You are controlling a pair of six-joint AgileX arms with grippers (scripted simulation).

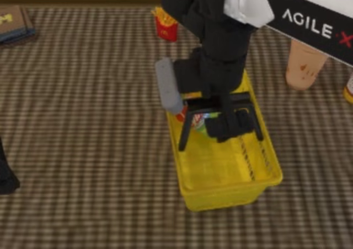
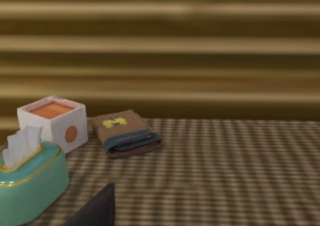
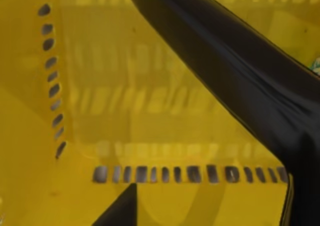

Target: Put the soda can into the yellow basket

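Right pincer [image 1: 212, 117] down inside yellow basket [image 1: 231, 191], at its far end; can't tell whether fingers grip or gape. Soda can [image 1: 194, 120] in basket just beside pincer, mostly hidden under arm. Basket on counter [image 1: 83, 150], centre-right. Left arm parked at counter's left edge

"AGILE" in white letters and a red "X" run along the right arm's black-and-white casing [image 1: 314, 20]; nothing else readable.
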